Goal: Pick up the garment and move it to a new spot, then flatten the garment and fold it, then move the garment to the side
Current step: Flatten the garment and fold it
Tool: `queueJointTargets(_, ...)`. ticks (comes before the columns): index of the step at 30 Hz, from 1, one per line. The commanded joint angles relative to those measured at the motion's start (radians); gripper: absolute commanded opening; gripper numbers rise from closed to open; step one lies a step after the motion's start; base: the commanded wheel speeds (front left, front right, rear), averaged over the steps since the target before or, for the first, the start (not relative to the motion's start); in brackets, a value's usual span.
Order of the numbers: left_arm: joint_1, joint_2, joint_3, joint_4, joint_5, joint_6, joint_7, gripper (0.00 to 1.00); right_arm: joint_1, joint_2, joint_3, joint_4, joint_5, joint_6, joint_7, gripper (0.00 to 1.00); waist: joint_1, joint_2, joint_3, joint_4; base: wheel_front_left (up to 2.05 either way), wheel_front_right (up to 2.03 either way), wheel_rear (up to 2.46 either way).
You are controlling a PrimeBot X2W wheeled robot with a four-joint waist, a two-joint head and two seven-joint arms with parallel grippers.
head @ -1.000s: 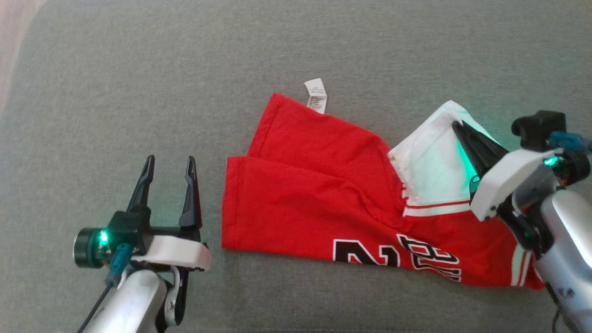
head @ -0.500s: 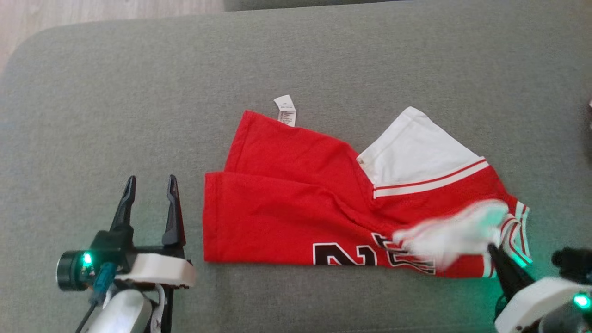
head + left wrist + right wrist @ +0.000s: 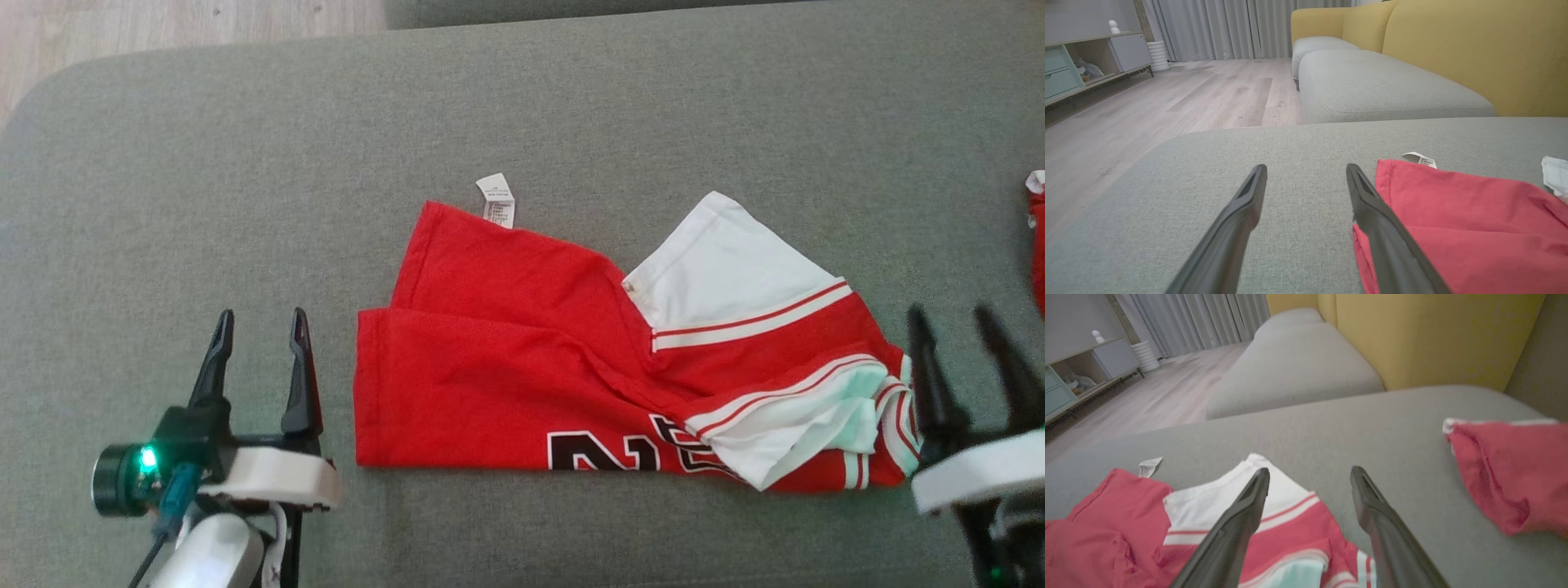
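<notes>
Grey cushion point(image 3: 571, 98) carries half-folded red jersey point(image 3: 506, 367); second red cloth point(image 3: 1502, 469) to its right

Left pincer point(image 3: 1306, 169) spread wide over grey cushion point(image 3: 1188, 196), red garment point(image 3: 1461, 224) just beside it, white tag point(image 3: 1419, 159) at hem

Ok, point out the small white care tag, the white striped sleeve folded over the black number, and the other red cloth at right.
Small white care tag point(image 3: 496, 198): head view, printed middle.
Folded white striped sleeve point(image 3: 775, 437): head view, white panel.
Other red cloth point(image 3: 1502, 469): right wrist view, red middle.
</notes>
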Motion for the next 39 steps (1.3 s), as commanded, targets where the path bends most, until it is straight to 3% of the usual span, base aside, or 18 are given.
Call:
queueJointTargets(1, -0.004, 0.034, 0.039, -0.034, -0.007, 0.009, -0.001, 1.00, -0.044, -0.035, 0.023, -0.067, -0.032, -0.001, -0.029, 1.00, 0.0000, 0.0000, -0.005, -0.001, 0.00, 0.00, 0.00)
queueJointTargets(7, 0.005, 0.044, 0.033, -0.048, -0.006, 0.014, 0.011, 1.00, -0.054, -0.020, 0.080, -0.147, -0.077, -0.001, -0.037, 1.00, 0.0000, 0.0000, -0.019, 0.003, 0.00, 0.00, 0.00)
queueJointTargets(23, 0.004, 0.056, 0.007, -0.051, -0.017, 0.005, 0.062, 1.00, -0.020, 0.007, 0.096, -0.151, -0.062, -0.001, 0.002, 1.00, 0.0000, 0.0000, -0.034, 0.001, 0.00, 0.00, 0.00)
queueJointTargets(33, -0.189, 0.008, -0.077, 0.077, -0.107, -0.124, 0.338, 1.00, -0.033, 0.009, 0.111, -0.140, -0.041, -0.001, 0.025, 1.00, 0.0000, 0.0000, 0.011, -0.011, 0.00, 0.00, 0.00)
queueJointTargets(39, -0.252, -0.018, -0.088, 0.220, -0.166, -0.180, 0.425, 1.00, -0.046, 0.010, 0.118, -0.108, -0.023, -0.001, 0.030, 1.00, 0.0000, 0.0000, 0.033, -0.036, 0.00, 0.00, 0.00)
